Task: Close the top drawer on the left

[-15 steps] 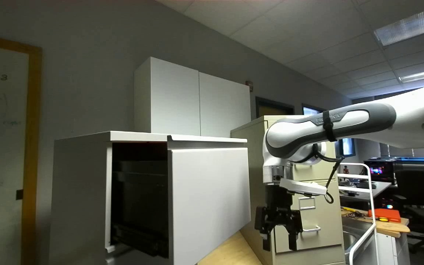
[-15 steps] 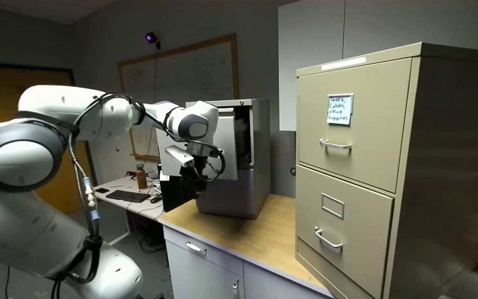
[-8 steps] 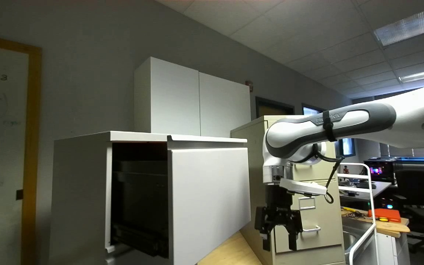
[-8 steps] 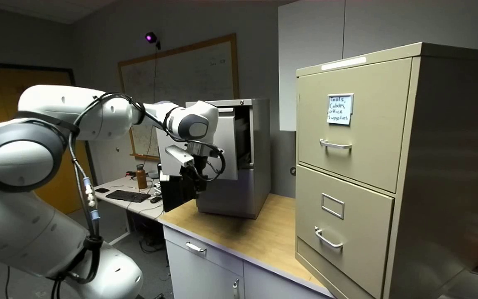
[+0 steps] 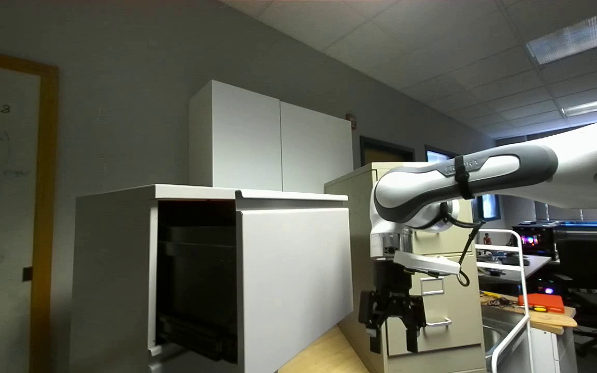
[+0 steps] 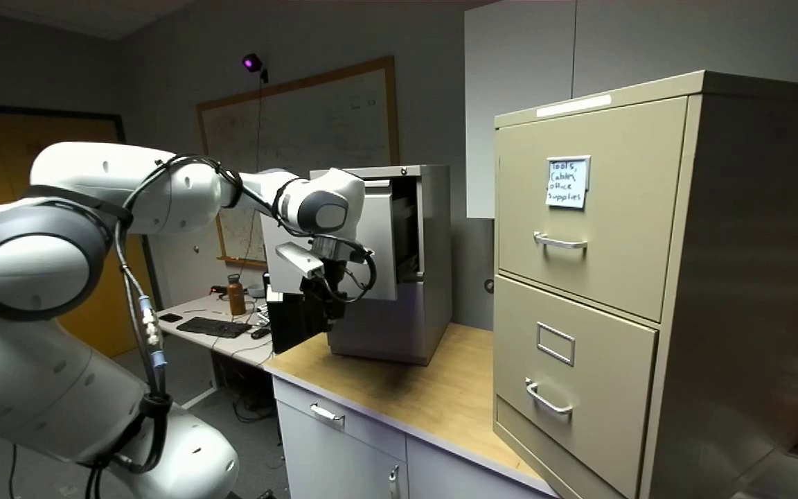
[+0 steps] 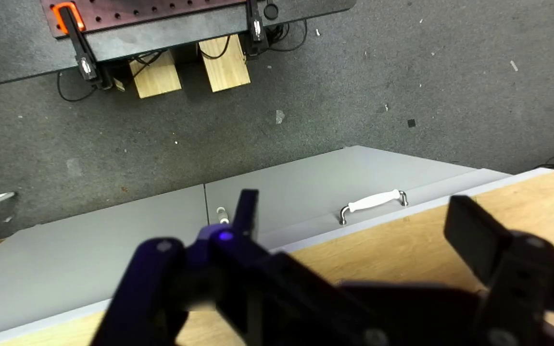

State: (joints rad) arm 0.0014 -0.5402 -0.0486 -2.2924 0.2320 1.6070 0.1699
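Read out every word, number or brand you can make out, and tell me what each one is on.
"Tools, Cables, office supplies": handwritten on the paper label of the beige filing cabinet.
"38": handwritten on the whiteboard.
The whiteboard's other writing is too faint, small or cut off to read.

Top drawer [image 6: 380,232] — partly hidden by the arm [image 6: 113,172]
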